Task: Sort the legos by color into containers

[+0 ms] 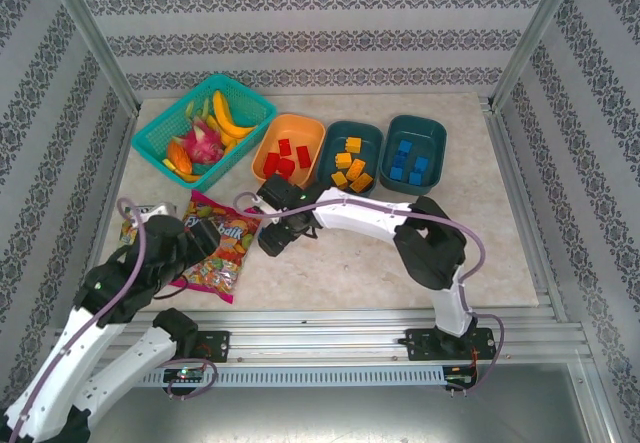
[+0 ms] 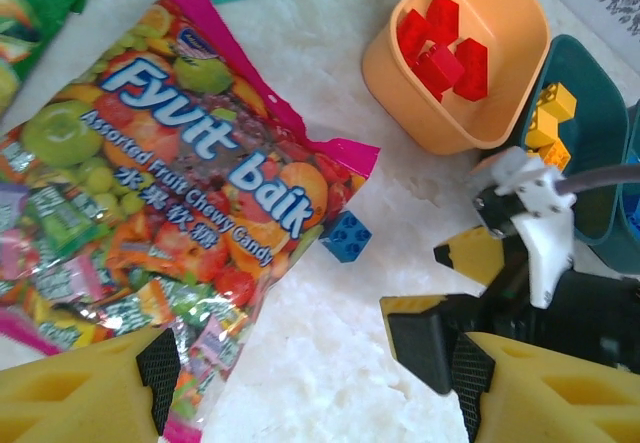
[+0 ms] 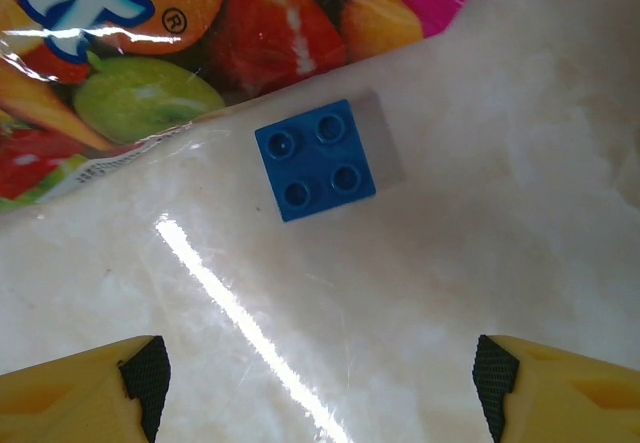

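Observation:
One loose blue lego (image 3: 315, 160) lies on the table, near the edge of a candy bag (image 2: 190, 193); it also shows as a blue lego (image 2: 347, 236) in the left wrist view. My right gripper (image 3: 320, 383) hovers open just short of it, nothing between its fingers. My left gripper (image 2: 314, 383) is open too, partly over the bag, with the right gripper (image 2: 445, 288) close on its right. The orange tub (image 1: 268, 153) holds red legos (image 1: 285, 157). The middle teal tub (image 1: 330, 148) holds orange-yellow legos (image 1: 351, 163). The right teal tub (image 1: 440, 148) holds blue legos (image 1: 409, 161).
A teal lattice basket (image 1: 160, 133) of toy fruit stands at the back left. A second candy bag (image 2: 30, 3) lies left of the first. The left gripper (image 1: 205, 233) is over the bag and the right gripper (image 1: 272, 235) is at the bag's right edge. Metal frame posts flank the table.

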Available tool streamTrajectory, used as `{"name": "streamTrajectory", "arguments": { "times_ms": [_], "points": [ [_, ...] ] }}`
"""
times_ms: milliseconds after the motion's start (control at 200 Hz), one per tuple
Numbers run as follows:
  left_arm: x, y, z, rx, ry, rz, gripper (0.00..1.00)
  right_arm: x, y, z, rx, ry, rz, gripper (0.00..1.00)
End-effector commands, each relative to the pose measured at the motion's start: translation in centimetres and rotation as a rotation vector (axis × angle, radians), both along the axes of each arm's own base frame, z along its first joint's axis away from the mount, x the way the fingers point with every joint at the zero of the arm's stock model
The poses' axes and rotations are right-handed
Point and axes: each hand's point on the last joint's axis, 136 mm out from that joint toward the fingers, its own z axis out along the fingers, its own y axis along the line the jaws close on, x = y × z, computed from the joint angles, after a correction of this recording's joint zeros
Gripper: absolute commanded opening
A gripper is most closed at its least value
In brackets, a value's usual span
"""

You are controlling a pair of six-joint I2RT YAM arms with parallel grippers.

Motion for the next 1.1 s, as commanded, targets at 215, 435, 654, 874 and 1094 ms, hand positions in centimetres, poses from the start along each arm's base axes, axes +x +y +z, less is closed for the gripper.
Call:
{"name": "streamTrajectory", "arguments": {
  "times_ms": [215, 435, 654, 874, 1094],
  "points": [
    [-2.6, 2.1, -0.7, 0.052, 0.073, 0.043, 0.75, 1.7, 1.3, -3.7, -0.104, -0.015, 0.099, 0.82],
    [-2.5, 1.8, -0.6, 0.039, 0.07, 0.036, 0.75, 2.4, 2.4, -5.0, -0.106, 0.0, 0.088, 0.75],
    [-2.4, 1.7, -0.6, 0.037, 0.07, 0.033, 0.75, 2.8, 3.5, -5.2, -0.09, 0.01, 0.088, 0.63],
    [-1.9, 0.9, -0.8, 0.019, 0.073, 0.007, 0.75, 2.7, 3.5, -4.8, -0.085, 0.012, 0.091, 0.43],
    [-0.2, -2.8, 0.2, -0.086, 0.0, -0.141, 0.76, 2.6, 2.2, -1.4, -0.041, -0.036, 0.047, 0.32]
  ]
}}
